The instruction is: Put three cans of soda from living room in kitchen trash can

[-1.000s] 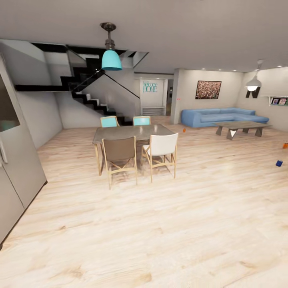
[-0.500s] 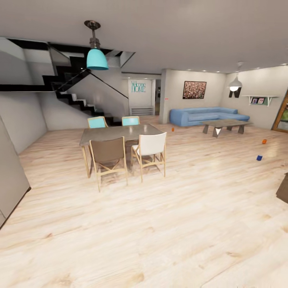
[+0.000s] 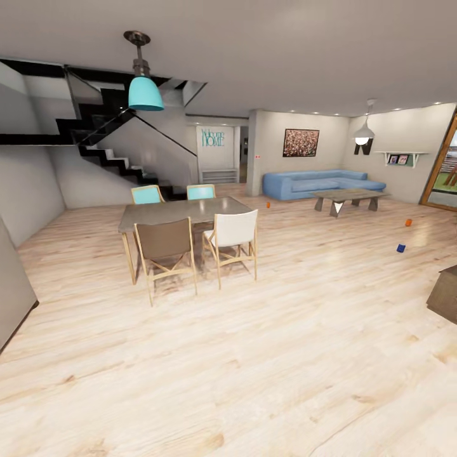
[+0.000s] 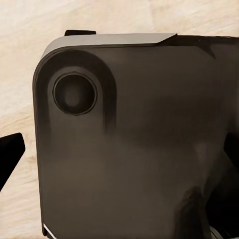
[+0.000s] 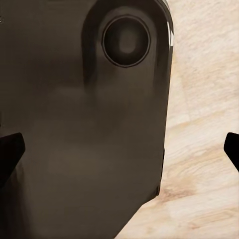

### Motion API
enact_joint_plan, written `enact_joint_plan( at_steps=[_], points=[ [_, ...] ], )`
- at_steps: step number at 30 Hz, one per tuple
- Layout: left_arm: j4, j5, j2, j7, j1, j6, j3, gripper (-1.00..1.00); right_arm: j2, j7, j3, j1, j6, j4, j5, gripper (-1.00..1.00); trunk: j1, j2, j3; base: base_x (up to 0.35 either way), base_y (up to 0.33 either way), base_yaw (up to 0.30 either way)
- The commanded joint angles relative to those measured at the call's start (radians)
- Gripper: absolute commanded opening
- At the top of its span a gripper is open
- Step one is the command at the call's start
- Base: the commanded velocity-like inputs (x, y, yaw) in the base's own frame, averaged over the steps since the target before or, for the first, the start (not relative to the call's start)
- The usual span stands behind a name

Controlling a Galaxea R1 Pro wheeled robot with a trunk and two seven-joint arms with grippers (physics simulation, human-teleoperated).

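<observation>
Two orange soda cans sit on the wood floor (image 3: 254, 355) far away: one can (image 3: 268, 205) near the blue sofa (image 3: 320, 183), another can (image 3: 409, 223) beside a small blue thing (image 3: 400, 248). The wrist views show a dark robot part (image 4: 134, 139) over the floor, with black claw tips at the edges. Both claws are spread, not pressed together.

Both hands hang close against the robot's dark body (image 4: 134, 144).

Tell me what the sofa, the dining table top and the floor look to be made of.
The sofa looks upholstered, in matte blue fabric or leather; from this far the render leaves that open. The dining table has a smooth grey top, perhaps stone or metal, on light wooden legs. The floor looks like pale wood planks, with visible grain and a light sheen.
</observation>
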Motion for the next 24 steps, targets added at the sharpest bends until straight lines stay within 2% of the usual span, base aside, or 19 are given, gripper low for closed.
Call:
enact_joint_plan(
  at_steps=[1, 8, 18, 24],
  points=[
    [0.000, 0.000, 0.000, 0.000, 0.000, 0.000, 0.000, 1.00, 0.000, 0.000, 0.000, 0.000, 0.000, 0.000, 0.001, 1.00, 0.000, 0.000, 0.000, 0.000, 0.000, 0.000],
    [0.000, 0.000, 0.000, 0.000, 0.000, 0.000, 0.001, 1.00, 0.000, -0.001, 0.000, 0.000, -0.001, 0.000, 0.001, 1.00, 0.000, 0.000, -0.001, 0.000, 0.000, -0.034],
    [0.000, 0.000, 0.000, 0.000, 0.000, -0.001, -0.001, 1.00, 0.000, 0.002, 0.002, 0.000, -0.002, 0.000, 0.002, 1.00, 0.000, 0.000, -0.010, 0.002, 0.000, -0.192],
    [0.000, 0.000, 0.001, -0.002, 0.000, -0.001, -0.001, 1.00, 0.000, 0.001, 0.002, 0.000, -0.002, 0.000, 0.002, 1.00, 0.000, 0.000, -0.011, 0.123, -0.021, -0.067]
  ],
)
